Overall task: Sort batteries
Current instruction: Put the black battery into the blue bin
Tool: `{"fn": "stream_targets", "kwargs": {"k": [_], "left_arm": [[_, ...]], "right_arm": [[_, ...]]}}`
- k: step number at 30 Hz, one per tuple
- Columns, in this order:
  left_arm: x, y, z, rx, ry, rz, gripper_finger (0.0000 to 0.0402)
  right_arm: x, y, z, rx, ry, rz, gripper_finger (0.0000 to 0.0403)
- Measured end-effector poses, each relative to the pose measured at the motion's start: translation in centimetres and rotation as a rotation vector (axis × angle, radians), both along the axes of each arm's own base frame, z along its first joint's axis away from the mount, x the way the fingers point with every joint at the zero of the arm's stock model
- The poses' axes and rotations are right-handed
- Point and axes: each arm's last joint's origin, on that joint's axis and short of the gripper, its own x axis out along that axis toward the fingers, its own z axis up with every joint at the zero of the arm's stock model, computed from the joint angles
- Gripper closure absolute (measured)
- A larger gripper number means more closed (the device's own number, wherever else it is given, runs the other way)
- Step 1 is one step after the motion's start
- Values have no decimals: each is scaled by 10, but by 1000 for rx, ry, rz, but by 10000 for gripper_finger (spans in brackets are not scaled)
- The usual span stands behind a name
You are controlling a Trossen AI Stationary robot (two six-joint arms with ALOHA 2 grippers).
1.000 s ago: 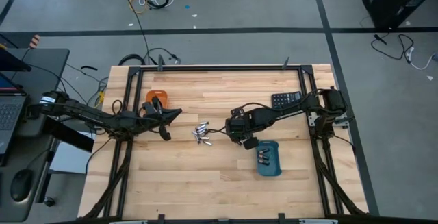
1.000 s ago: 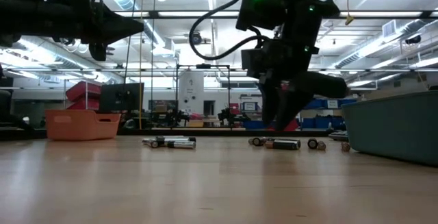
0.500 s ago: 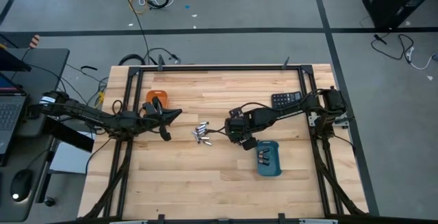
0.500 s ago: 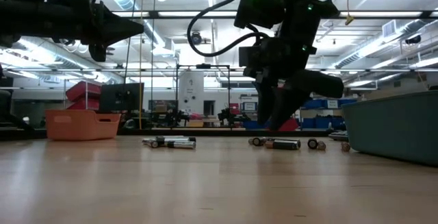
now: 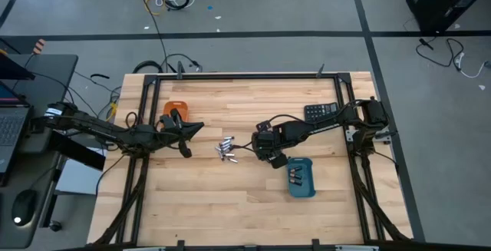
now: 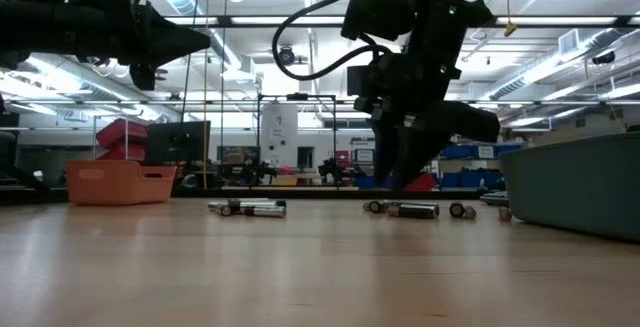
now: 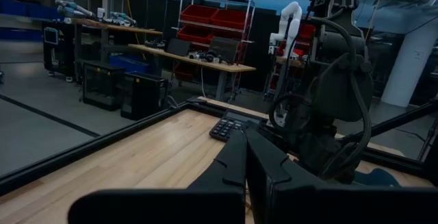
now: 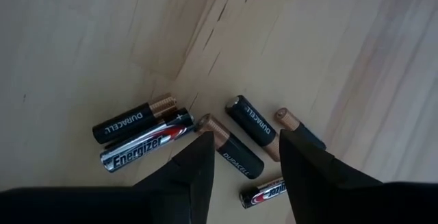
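Several small batteries (image 5: 225,150) lie loose on the wooden table, left of centre. The right wrist view shows others close: black Duracell cells (image 8: 133,122) and silver-and-black Energizer cells (image 8: 146,146) lying on their sides. My right gripper (image 8: 245,138) hangs open just above them, pointing steeply down. One black battery (image 8: 236,153) lies on the table between its fingers, untouched. In the low view its fingers (image 6: 402,172) end a little above the cells (image 6: 412,209). My left gripper (image 5: 196,128) waits shut above the table, beside the orange tray (image 5: 175,109).
A blue tray (image 5: 301,177) with a few cells in it sits to the right of my right gripper. A black calculator (image 5: 318,113) lies at the far right. Bare wood stretches along the near side of the table (image 5: 230,213).
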Motion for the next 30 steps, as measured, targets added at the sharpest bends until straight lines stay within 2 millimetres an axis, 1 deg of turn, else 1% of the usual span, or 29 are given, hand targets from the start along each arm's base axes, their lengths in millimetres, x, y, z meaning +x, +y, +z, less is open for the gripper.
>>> {"fn": "stream_targets", "kwargs": {"k": [9,18,23,27,30], "left_arm": [[0,0,0,0,0,0,401],[0,0,0,0,0,0,401],[0,0,0,0,0,-2,401],[0,-1,0,2,-1,-22,401],[0,-1,0,2,-1,-26,401]], "right_arm": [[0,0,0,6,-1,-9,254],[0,-2,0,39,-15,-95,258],[0,-3,0,43,-17,-112,259],[4,-8,1,76,-78,-196,259],[6,-11,2,87,-97,-205,259]]}}
